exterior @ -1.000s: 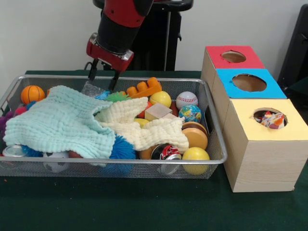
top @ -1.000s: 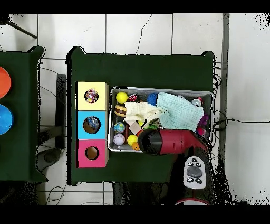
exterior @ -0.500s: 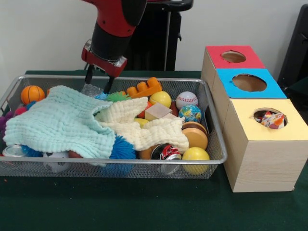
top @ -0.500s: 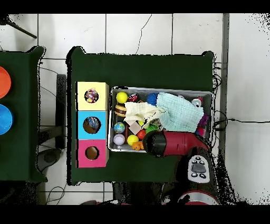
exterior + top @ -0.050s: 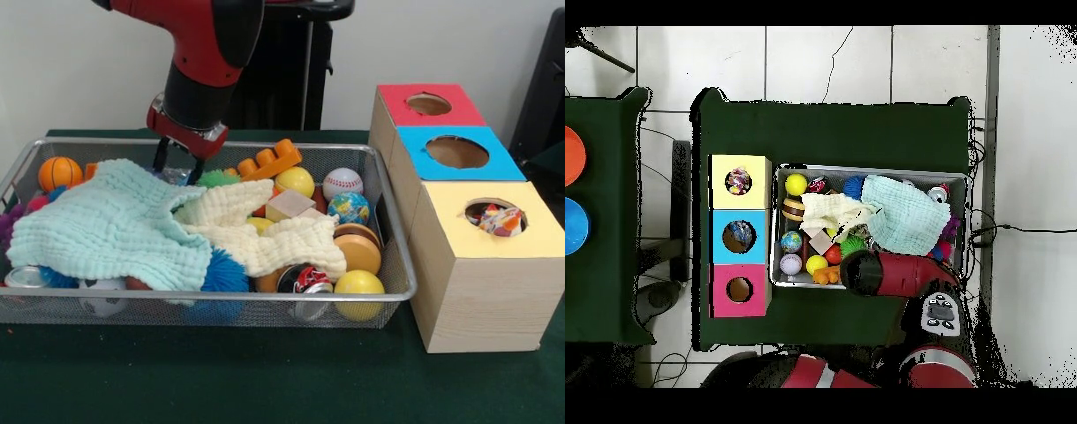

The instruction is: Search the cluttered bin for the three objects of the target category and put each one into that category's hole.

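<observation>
Wire bin (image 5: 221, 297) sits on a dark green table (image 5: 265, 380) before a white wall (image 5: 88, 71), crowded with toys: a pale blue cloth (image 5: 106, 225) and a cream cloth (image 5: 265, 237) lie over the heap, with an orange mini basketball (image 5: 60, 172) in the left corner, an orange block (image 5: 265, 161) at the back, and a baseball (image 5: 342, 183) and a globe ball (image 5: 350, 208) toward the right. Just beside the bin stand three wooden boxes with holes in their tops, a red-topped box (image 5: 397, 110), a blue-topped box (image 5: 415, 157) and a yellow-topped box (image 5: 530, 234); a colourful toy (image 5: 499, 219) shows in the yellow one's hole. The gripper (image 5: 177, 164) is low over the bin's back edge, just above the blue cloth; whether it is grasping anything I cannot tell. Against a second ago it has shifted leftward along the back of the bin, and the arm leans further that way. From overhead, the green table (image 5: 835, 130) stands on a white tiled floor (image 5: 825, 60), with a second green table (image 5: 605, 290) at the left. The bin (image 5: 772, 250) lies beside the row of boxes, and the red arm (image 5: 895, 273) covers its lower edge, hiding the gripper. The arm has drawn closer to that edge than before, and more of the robot's red body shows at the bottom.
</observation>
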### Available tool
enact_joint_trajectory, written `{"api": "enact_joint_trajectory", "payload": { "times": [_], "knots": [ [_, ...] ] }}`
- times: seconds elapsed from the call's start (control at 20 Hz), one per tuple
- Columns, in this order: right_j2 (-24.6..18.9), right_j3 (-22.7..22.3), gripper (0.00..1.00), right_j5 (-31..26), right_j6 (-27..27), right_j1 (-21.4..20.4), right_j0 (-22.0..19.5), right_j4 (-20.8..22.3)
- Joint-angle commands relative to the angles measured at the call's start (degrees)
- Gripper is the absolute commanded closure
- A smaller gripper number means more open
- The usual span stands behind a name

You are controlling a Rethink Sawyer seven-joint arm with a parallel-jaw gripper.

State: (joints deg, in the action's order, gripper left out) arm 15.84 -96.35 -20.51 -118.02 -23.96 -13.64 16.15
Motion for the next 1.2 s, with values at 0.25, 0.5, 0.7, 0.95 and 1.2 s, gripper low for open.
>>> {"api": "enact_joint_trajectory", "payload": {
  "times": [0.25,0.5,0.7,0.95,1.2],
  "knots": [
    [-2.4,0.1,0.0,2.7,-12.3,6.7,0.6,-7.3],
    [-4.6,-0.6,0.0,0.5,-9.1,5.8,-1.4,-8.4],
    [-4.0,-1.2,0.0,-10.6,-8.8,3.9,-0.1,-11.5],
    [-0.3,-0.2,0.0,-19.1,-12.0,2.5,3.5,-15.3],
    [1.1,1.0,0.0,-22.0,-10.5,1.7,4.8,-15.8]
  ]
}}
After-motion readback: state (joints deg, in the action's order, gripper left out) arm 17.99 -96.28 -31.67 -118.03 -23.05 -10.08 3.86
